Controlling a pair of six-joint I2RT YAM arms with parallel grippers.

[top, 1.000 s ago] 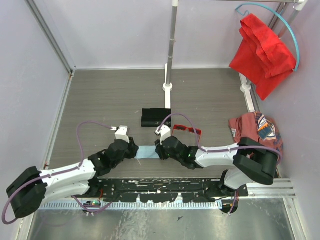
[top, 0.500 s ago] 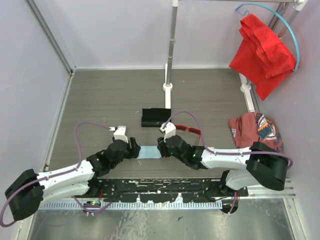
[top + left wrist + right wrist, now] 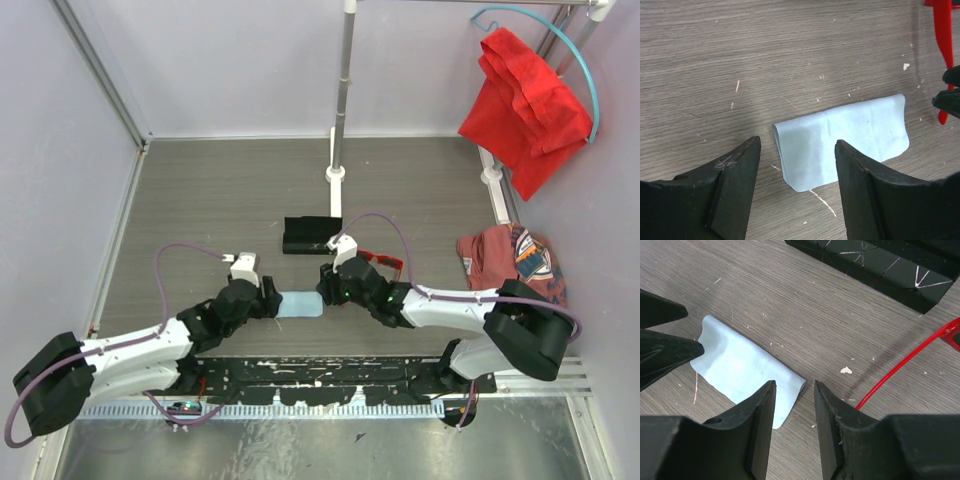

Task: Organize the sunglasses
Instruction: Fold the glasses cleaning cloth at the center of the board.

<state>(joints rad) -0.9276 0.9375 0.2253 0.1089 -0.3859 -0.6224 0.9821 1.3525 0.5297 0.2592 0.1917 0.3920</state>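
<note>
Holds left claw (image 3: 797, 145) apart, empty, at near end of folded pale blue cloth (image 3: 840, 142), flat on surface (image 3: 220, 200). Keeps right claw (image 3: 795, 385) apart too at other end, wrist swung back vs 1 s ago. Leaves red sunglasses (image 3: 388, 263) right of black case (image 3: 308, 235), untouched; prob. cloth fold done, glasses next.
</note>
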